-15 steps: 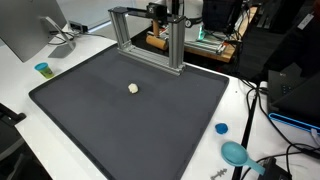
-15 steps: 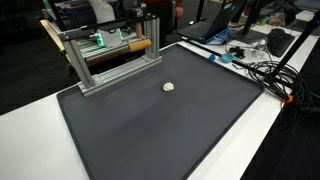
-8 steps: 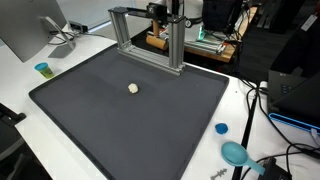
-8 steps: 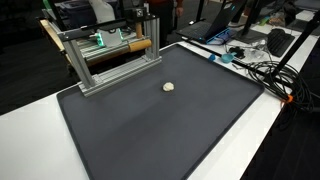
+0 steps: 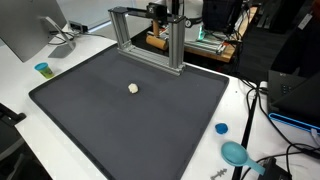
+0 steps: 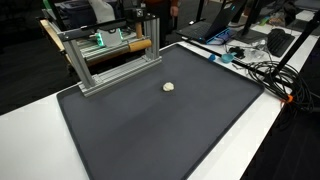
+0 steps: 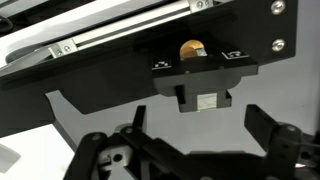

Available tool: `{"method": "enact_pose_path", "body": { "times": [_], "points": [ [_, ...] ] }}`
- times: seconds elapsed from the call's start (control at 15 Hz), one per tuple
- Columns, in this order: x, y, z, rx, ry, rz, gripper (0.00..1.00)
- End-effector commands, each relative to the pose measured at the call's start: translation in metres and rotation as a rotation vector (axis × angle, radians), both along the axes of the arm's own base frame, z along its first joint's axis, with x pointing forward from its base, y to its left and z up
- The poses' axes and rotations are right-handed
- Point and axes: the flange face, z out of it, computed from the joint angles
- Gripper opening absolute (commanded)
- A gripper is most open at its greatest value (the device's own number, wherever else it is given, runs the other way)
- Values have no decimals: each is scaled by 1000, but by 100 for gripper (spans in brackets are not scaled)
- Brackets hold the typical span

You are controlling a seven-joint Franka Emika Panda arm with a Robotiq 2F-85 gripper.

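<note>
The mat (image 5: pixel 130 125) looks matt and finely textured, the frame (image 5: pixel 177 45) brushed metal, the table (image 5: pixel 22 85) smooth white.

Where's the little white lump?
In both exterior views the little white lump lies alone on the dark mat, in front of the metal frame.

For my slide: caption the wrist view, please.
Open hand facing a black bracket, wooden handle and metal rail.

White table (image 5: pixel 15 88), dark mat (image 5: pixel 130 125) covering it, pale lump (image 5: pixel 133 88) and metal frame (image 5: pixel 176 45) on mat
</note>
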Motion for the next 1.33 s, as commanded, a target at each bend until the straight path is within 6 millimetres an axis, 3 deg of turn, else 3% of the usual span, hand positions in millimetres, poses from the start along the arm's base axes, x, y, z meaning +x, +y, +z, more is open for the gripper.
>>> {"method": "enact_pose_path", "body": {
  "times": [0.0,0.53,1.27],
  "points": [
    [-1,-1,0,0,-1,1,100],
    [0,19,-10,-56,-31,102,100],
    [-5,8,-31,-46,-35,62,100]
  ]
}}
